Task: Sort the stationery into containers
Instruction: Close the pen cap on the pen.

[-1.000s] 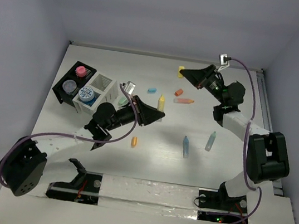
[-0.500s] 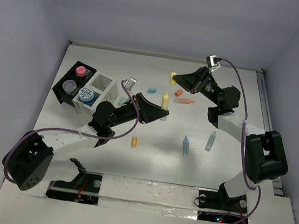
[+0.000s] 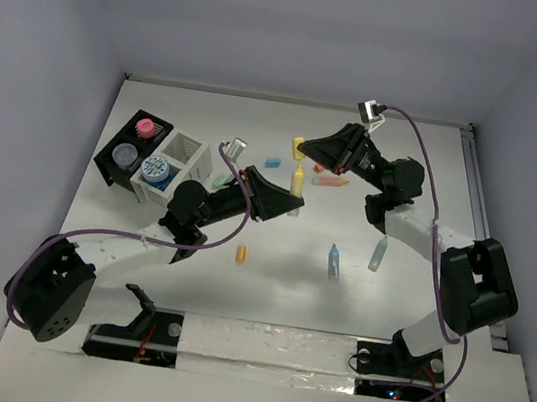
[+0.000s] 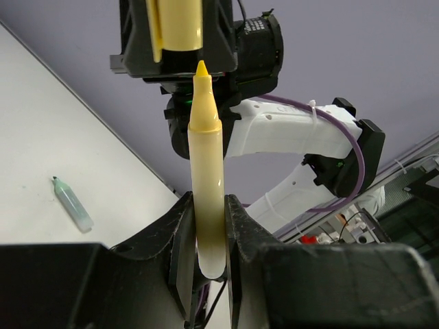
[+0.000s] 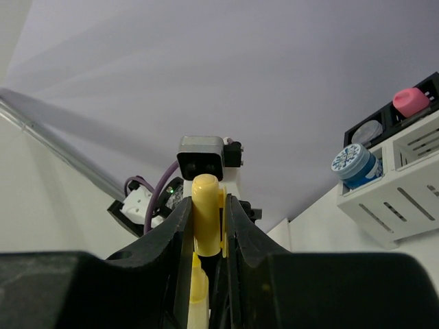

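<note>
- Top external view: fixed high above and behind the arm bases, it looks down and forward over the whole worktop (image 3: 276,288) from afar. The bases sit at 6 o'clock and the back wall at 12.
- Left wrist view: it sits just behind the left fingers (image 4: 180,253) and looks along them, tilted upward and very near. The right fingers (image 4: 221,34) face it at 12 o'clock.
- Right wrist view: it sits just behind its own fingers and looks the opposite way, also tilted upward. The white box (image 5: 398,199) is at 3 o'clock.
- Shared: both wrist views show the yellow marker (image 4: 206,178) and the yellow cap (image 4: 180,24) head-on. The top view shows them just above its middle.
</note>
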You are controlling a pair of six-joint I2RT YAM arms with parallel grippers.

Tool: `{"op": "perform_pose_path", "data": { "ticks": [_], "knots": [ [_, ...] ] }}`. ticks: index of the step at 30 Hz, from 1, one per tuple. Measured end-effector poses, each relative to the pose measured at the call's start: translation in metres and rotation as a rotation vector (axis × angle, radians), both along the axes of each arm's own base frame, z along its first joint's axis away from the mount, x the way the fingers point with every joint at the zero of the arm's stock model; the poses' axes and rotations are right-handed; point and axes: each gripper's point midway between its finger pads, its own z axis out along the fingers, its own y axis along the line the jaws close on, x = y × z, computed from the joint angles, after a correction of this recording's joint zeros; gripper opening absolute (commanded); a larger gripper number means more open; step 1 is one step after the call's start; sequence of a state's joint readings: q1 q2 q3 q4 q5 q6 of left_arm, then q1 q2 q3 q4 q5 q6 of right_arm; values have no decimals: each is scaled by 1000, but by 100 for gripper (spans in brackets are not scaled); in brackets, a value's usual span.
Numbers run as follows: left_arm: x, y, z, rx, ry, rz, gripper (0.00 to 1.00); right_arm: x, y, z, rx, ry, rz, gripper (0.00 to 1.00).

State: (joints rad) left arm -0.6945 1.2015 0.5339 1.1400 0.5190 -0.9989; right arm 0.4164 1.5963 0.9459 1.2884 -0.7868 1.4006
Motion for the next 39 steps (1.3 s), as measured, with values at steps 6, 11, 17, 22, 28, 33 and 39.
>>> {"op": "perform_pose_path", "data": {
  "ticks": [6, 11, 17, 22, 28, 33, 39],
  "knots": [
    [0, 0, -1, 4, 1, 1, 0, -8, -2, 11, 8, -53, -7, 0],
    [2, 0, -3, 12, -2, 13, 0, -9, -3, 13, 9, -65, -11, 0],
    [6, -1, -8, 34, -5, 31, 0, -10, -3, 9, 1, -71, -17, 0],
    [7, 0, -6, 36, -18, 41, 0, -12, -2, 2, -10, -78, -24, 0],
    [8, 0, -3, 33, -29, 45, 0, -13, -2, -1, -17, -86, -28, 0],
    [9, 1, -1, 32, -32, 57, 0, -15, 1, -1, -18, -89, -22, 0],
    [12, 3, 1, 27, -38, 82, 0, -21, 2, -5, -14, -80, -31, 0]
  ]
}}
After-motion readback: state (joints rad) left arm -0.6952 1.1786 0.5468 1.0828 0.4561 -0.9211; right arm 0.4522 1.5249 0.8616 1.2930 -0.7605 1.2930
